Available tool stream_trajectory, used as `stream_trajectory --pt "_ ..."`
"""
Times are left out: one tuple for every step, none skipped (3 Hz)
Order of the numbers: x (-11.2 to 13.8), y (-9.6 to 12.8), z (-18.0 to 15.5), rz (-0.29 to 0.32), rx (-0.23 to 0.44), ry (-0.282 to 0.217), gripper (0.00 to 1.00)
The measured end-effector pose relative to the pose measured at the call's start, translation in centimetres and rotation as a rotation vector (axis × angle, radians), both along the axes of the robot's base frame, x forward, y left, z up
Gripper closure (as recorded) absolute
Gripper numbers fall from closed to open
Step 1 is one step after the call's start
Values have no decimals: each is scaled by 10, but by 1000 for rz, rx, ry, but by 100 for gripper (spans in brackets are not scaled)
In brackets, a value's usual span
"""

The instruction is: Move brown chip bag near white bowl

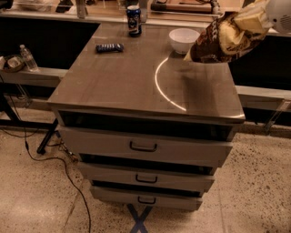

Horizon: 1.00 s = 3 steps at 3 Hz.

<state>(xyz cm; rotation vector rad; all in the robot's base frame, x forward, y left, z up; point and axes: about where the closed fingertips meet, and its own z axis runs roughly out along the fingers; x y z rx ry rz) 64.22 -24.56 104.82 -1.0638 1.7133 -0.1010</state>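
Observation:
The brown chip bag (223, 38) hangs in the air over the right side of the cabinet top, tilted, its dark brown end pointing down-left and its cream-yellow end up at the right. My gripper (266, 13) is at the top right corner of the view, shut on the bag's upper end; its fingers are mostly hidden by the bag. The white bowl (183, 40) stands on the cabinet top at the back, just left of the bag's lower end and apart from it.
A dark blue drink can (133, 20) stands at the back centre. A small dark blue snack bar (109, 47) lies at the back left. The grey cabinet top (136, 86) has drawers below. A water bottle (27, 58) stands on a left shelf.

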Motion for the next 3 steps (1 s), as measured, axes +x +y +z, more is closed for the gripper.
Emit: stream_trajectory --pt "33 -21 -26 -20 50 2 100" --pt "64 -34 -55 -34 96 20 100" --pt "93 -41 -91 -42 130 72 96"
